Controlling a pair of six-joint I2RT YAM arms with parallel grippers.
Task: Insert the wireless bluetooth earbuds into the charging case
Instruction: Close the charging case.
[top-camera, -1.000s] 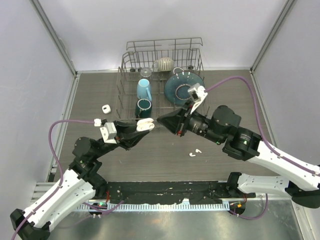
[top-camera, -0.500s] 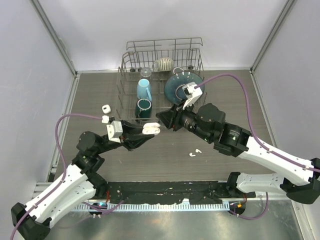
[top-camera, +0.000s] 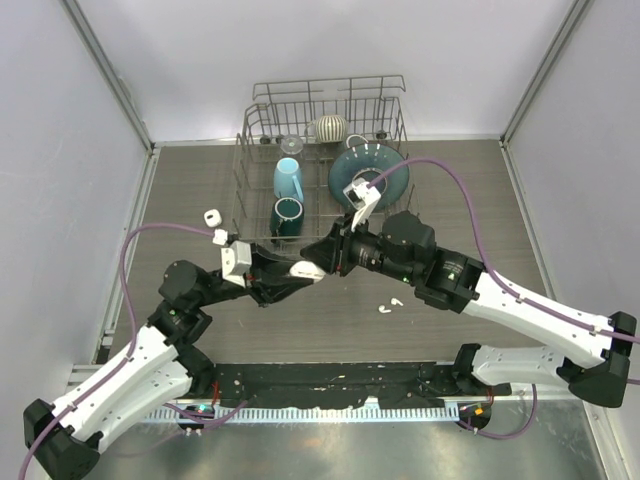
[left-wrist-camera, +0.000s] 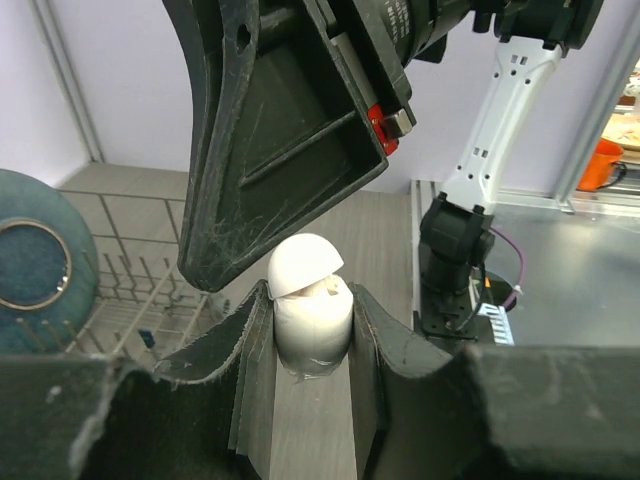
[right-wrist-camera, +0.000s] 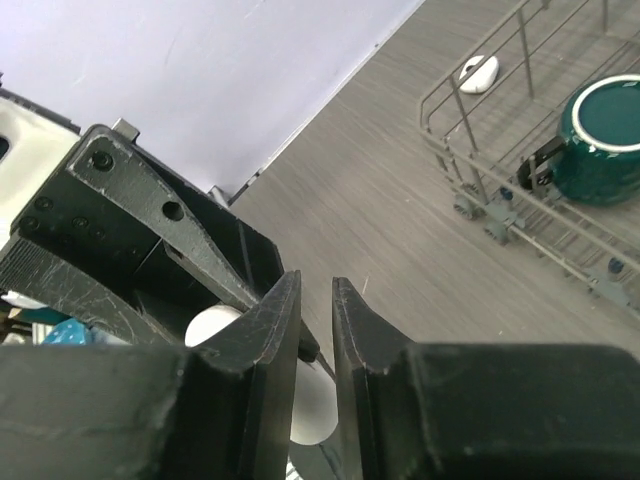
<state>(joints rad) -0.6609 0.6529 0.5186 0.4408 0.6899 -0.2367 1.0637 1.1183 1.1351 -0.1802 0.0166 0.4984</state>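
- The left pincer (left-wrist-camera: 311, 295) hugs the charging case (left-wrist-camera: 312, 312) tight and holds it up, lid tipped open, likely so something can drop in.
- The right pincer (right-wrist-camera: 315, 283) is almost closed, right above the case. It pinches nothing.
- Two earbuds (top-camera: 384, 309) lie on the desk (top-camera: 450, 200) by the right arm. They are tiny, white and curved.
- The case is smooth, white and round like an egg.

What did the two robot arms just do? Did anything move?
The left fingers, gripping the open charging case, slid it a little right and toward the near edge. The right arm swung left, and the right fingers kept close over the case. Nothing was newly grabbed or dropped. The loose earbuds on the table and the dish rack stayed put.
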